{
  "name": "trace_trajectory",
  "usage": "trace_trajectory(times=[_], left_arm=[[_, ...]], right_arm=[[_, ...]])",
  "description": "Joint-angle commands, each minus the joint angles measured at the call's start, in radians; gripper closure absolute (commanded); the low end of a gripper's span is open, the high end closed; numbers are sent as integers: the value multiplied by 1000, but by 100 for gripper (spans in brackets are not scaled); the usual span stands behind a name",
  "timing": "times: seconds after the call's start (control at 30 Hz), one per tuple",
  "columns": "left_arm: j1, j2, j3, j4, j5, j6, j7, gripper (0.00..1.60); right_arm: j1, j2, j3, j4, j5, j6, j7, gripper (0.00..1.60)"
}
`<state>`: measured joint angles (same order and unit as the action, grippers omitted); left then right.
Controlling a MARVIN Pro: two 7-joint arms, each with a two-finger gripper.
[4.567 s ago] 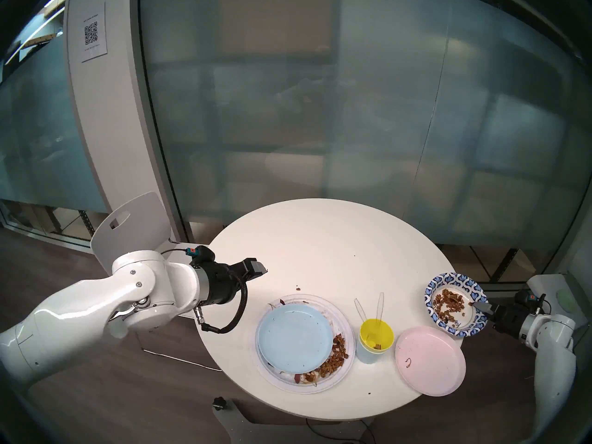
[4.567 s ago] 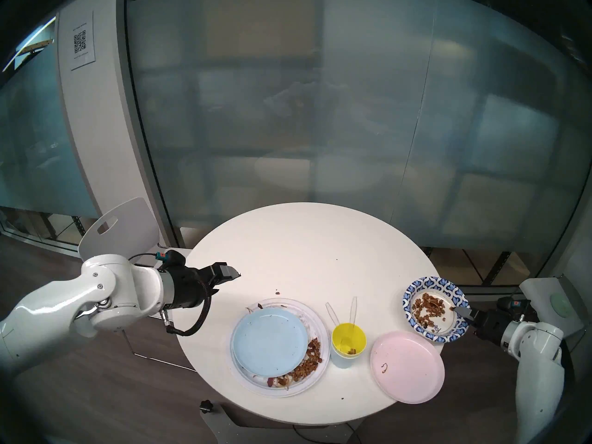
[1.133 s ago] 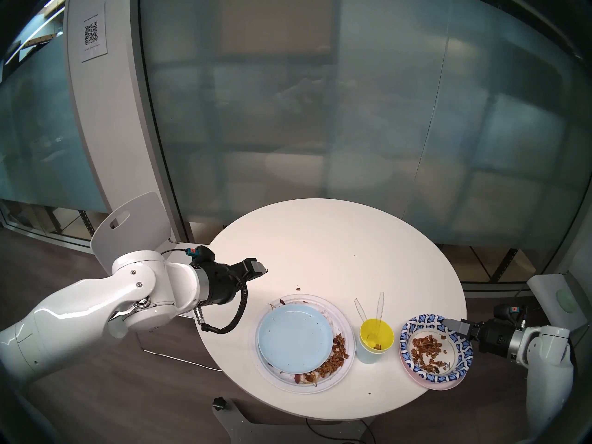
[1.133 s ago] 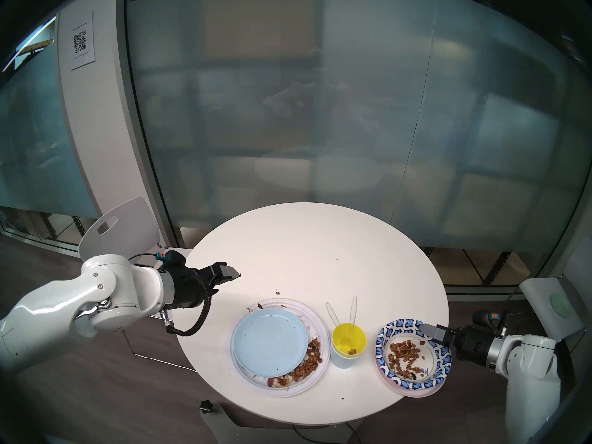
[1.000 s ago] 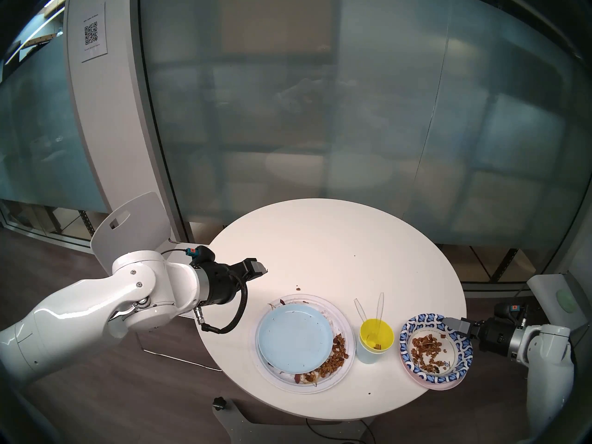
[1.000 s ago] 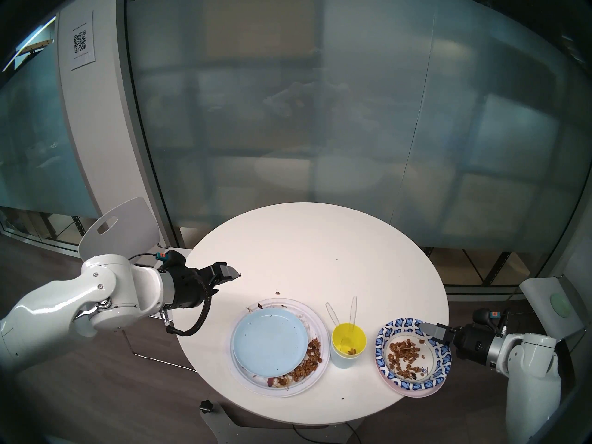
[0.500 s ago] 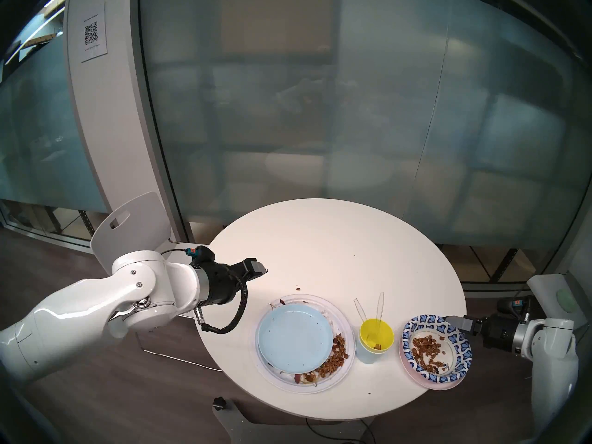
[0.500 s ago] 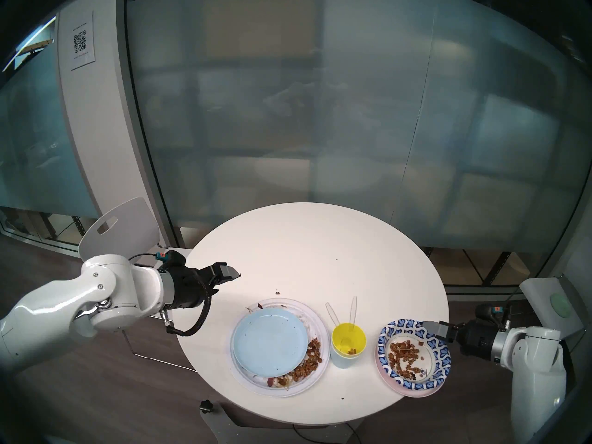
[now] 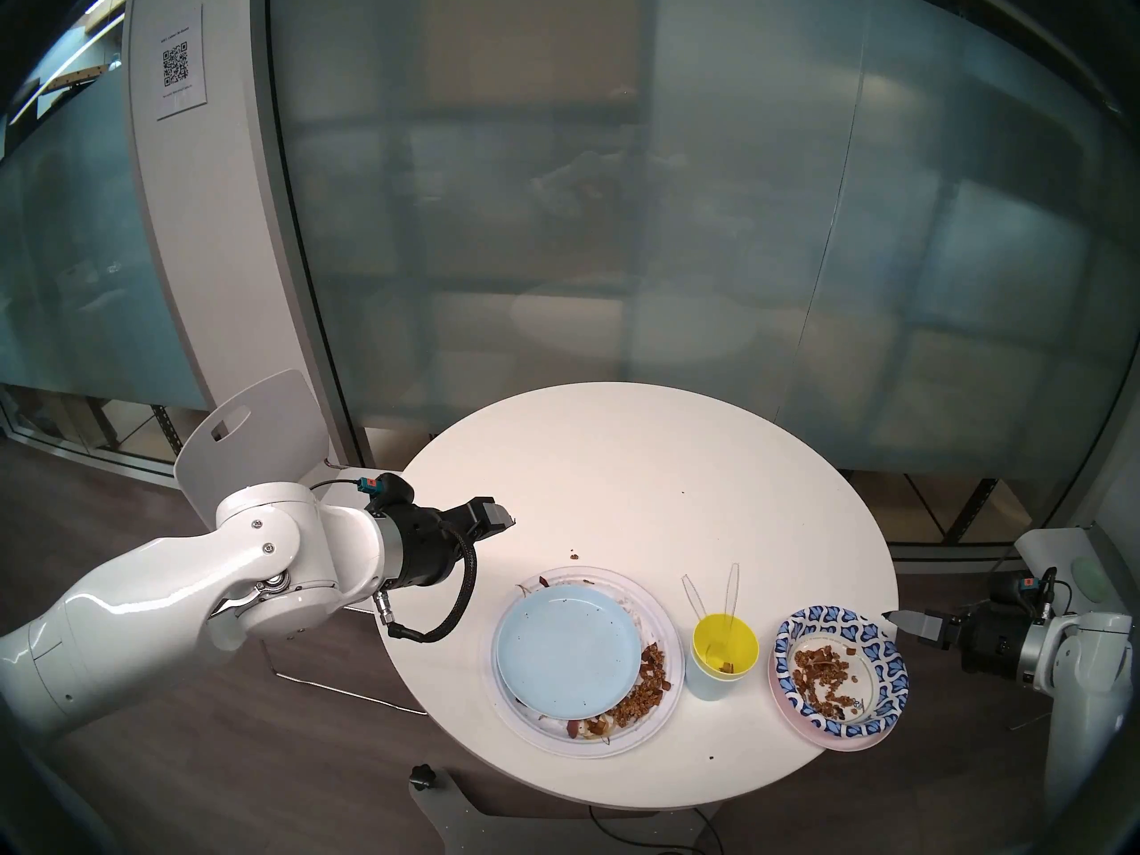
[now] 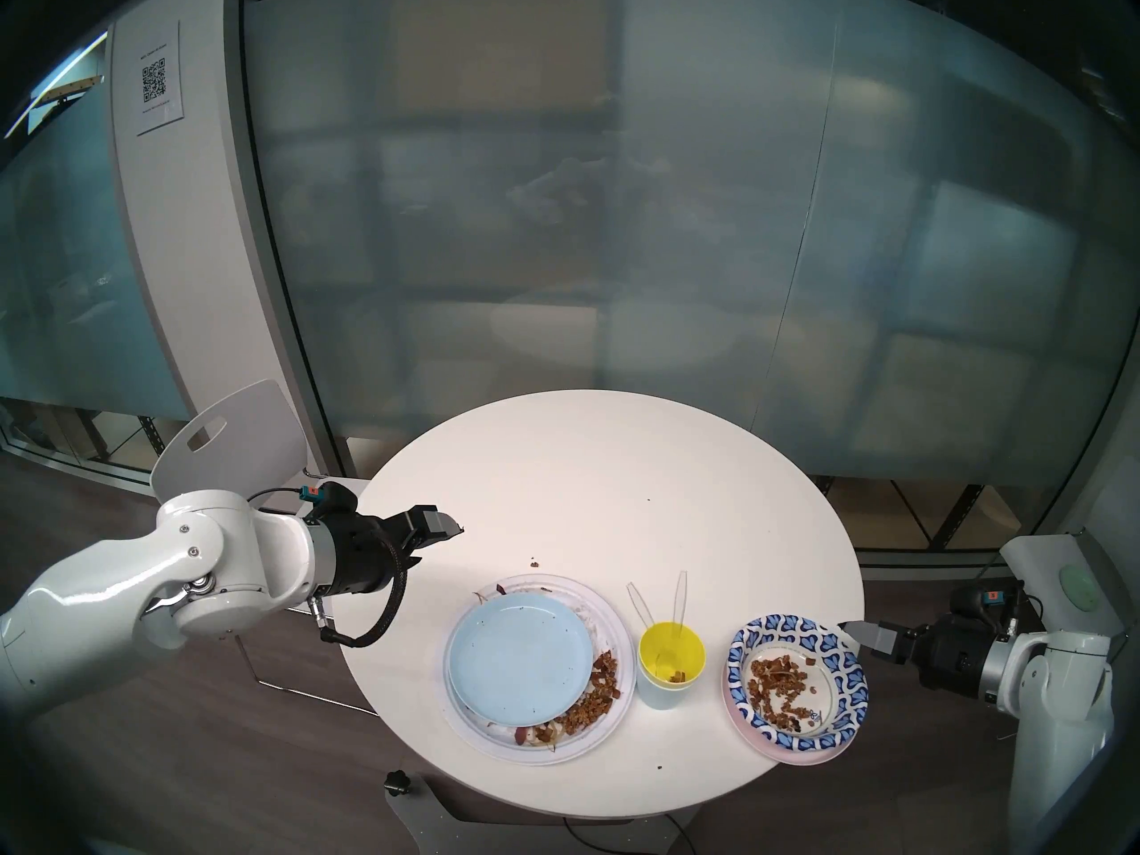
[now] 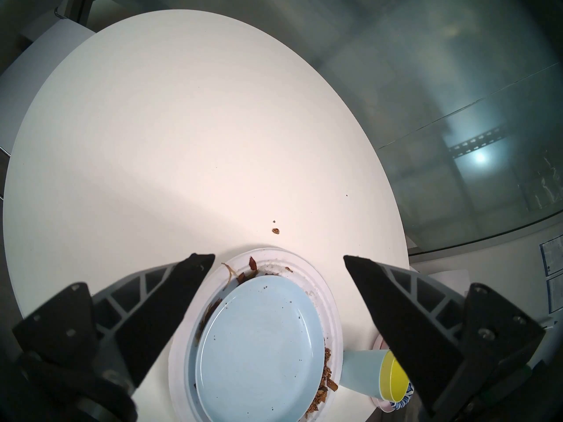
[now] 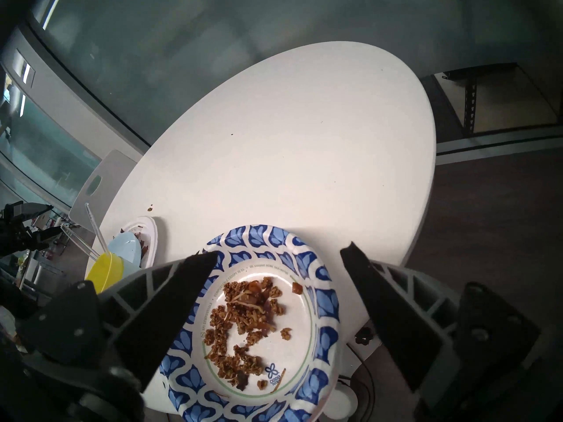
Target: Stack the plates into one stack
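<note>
Two piles flank the yellow cup on the round counter: left of it, the white plate under the light blue plate; right, the patterned plate flat on the pink plate. Clear utensils lean in the cup. The left gripper hovers open, slanting down; the right gripper is open, empty, beyond the patterned rim.

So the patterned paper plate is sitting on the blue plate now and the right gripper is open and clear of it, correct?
Not quite. The patterned paper plate sits on the pink plate, whose rim shows beneath it in the head view. The blue plate lies on the white plate. The right gripper is open and clear.
</note>
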<state>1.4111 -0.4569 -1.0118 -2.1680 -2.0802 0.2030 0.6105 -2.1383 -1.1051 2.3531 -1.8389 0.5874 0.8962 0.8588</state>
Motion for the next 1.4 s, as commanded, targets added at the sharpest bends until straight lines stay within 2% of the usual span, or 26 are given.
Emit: trace_trajectory(times=[0.0,0.17,0.47,0.67,0.73,0.83,1.13,1.23,1.37], left_arm=[[-9,1,-9,-11,1,0,-6,0],[-10,2,-8,-11,1,-1,-6,0],[-11,3,-7,-11,1,-1,-7,0],[-12,3,-6,-11,0,-2,-7,0],[-12,3,-6,-11,0,-2,-7,0],[-12,3,-6,-11,0,-2,-7,0],[-13,4,-4,-11,0,-3,-7,0],[-14,4,-4,-11,0,-3,-7,0],[-14,5,-3,-11,-1,-4,-8,0]], right_arm=[[-79,-73,45,-71,10,-13,20,13],[-113,-111,60,-93,7,-21,23,14],[-141,-143,80,-102,1,-37,25,15],[-207,-184,114,-142,-1,-42,42,16],[-226,-214,126,-162,2,-49,45,18],[-257,-248,131,-188,6,-57,58,36],[-308,-325,133,-214,1,-87,70,30],[-315,-344,127,-207,-5,-100,68,32],[-318,-360,124,-198,-5,-110,68,43]])
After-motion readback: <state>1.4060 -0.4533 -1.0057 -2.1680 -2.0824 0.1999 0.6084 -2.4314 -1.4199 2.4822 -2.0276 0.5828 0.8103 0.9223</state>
